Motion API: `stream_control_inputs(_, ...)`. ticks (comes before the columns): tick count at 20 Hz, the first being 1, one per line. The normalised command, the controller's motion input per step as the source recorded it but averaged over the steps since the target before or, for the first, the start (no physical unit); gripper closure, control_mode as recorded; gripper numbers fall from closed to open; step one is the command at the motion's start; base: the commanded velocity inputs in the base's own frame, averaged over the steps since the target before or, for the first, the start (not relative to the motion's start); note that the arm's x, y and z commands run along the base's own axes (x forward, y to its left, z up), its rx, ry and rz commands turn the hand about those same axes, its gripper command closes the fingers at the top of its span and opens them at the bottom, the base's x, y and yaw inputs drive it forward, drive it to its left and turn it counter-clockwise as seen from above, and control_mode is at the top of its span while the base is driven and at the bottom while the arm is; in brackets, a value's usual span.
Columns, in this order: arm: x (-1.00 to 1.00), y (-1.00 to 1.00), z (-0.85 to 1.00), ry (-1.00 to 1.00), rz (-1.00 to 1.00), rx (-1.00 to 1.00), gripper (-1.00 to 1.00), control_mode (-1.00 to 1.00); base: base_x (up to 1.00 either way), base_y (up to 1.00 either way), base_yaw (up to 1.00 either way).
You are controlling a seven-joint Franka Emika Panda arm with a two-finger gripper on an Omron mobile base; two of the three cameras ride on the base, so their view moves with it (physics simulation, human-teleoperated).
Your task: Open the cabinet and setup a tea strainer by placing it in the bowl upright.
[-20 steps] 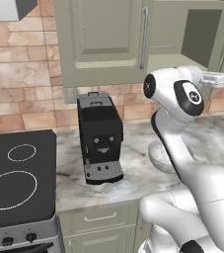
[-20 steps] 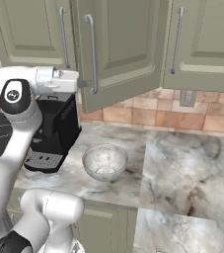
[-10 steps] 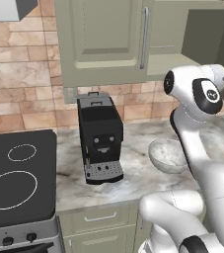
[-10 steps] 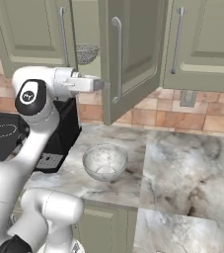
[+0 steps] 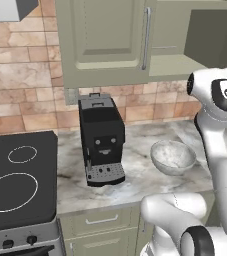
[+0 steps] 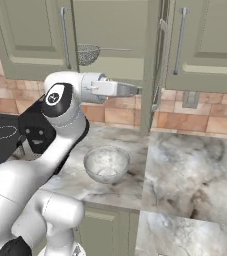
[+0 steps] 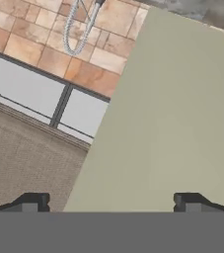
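Left base view: the cabinet (image 5: 105,45) hangs above the counter (image 5: 135,150), and its right-hand door is swung out towards the upper right corner, so the plain shelf behind it lies bare. The bowl (image 5: 173,157) sits on the counter near its front edge, just right of the black coffee machine (image 5: 101,140), and holds nothing. The stove (image 5: 15,180) takes the counter's left end.

Right base view: the cabinet door (image 6: 155,65) stands edge-on, fully open. The tea strainer (image 6: 88,54) rests on the shelf inside, towards the back of the shelf, its thin handle pointing right. The gripper (image 6: 135,90) is level with the door's lower edge, below and to the right of the strainer and well apart from it; nothing is between its jaws. The bowl (image 6: 106,164) waits directly beneath, near the counter's front edge.

Hand view: the two fingertips (image 7: 32,201) stand wide, released, with the pale face of the door (image 7: 182,123) between and beyond them.

Judgement: opening is done; reaching in, grasping the strainer and setting it upright in the bowl all remain
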Motion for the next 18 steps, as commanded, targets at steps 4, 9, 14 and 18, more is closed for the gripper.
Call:
stream_control_inputs(4, -0.01, -0.58, 0.00, 0.00, -0.17, -0.04, -1.00, -1.00, 0.00, 0.00, 0.00)
stream_control_inputs(9, -0.14, -0.08, 0.03, -0.02, -0.01, 0.00, -1.00, -1.00, 0.00, 0.00, 0.00)
stream_control_inputs(14, -0.24, 0.06, 0.10, -0.09, 0.00, 0.01, -1.00, -1.00, 0.00, 0.00, 0.00)
stream_control_inputs(18, -0.09, 0.33, -0.01, -0.16, -0.02, 0.14, -1.00, -1.00, 0.00, 0.00, 0.00)
